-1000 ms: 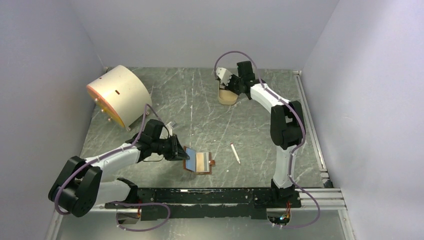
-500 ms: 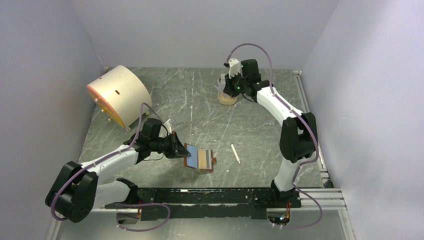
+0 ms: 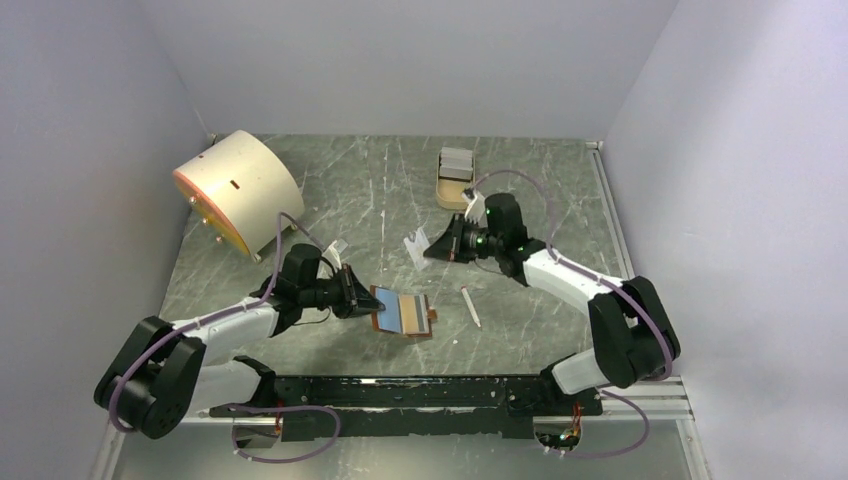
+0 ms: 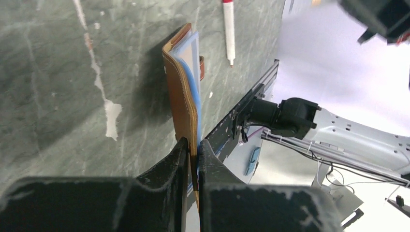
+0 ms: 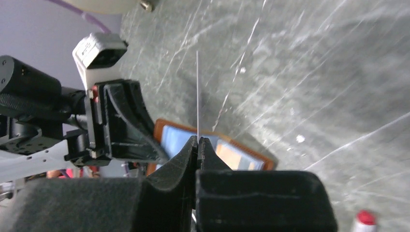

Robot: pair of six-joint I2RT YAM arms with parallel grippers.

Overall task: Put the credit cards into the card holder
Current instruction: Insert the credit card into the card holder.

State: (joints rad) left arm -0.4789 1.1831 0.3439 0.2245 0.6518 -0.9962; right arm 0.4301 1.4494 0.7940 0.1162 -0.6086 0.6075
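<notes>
Left gripper (image 3: 358, 298) was pinched shut on the left edge of the card holder (image 3: 405, 314), which was held opened out above the table (image 3: 340, 190) with its light blue inside facing up. Well behind this gripper, to its left, the cream drum (image 3: 235, 190) lay on its side against the wall. To the right and a little farther out, the right gripper (image 3: 432, 247) was clamped shut on one credit card (image 3: 417, 247), held on edge above the table and apart from the holder; in the right wrist view it showed only as a thin line (image 5: 197, 96). Only bare table lay between card and holder, though the left fingers covered the holder's left edge. A white pen (image 3: 470, 306) lay just right of the holder, on the near side of the right gripper. Beyond that gripper stood the tan tray (image 3: 455, 192) with the remaining cards (image 3: 456, 158).
</notes>
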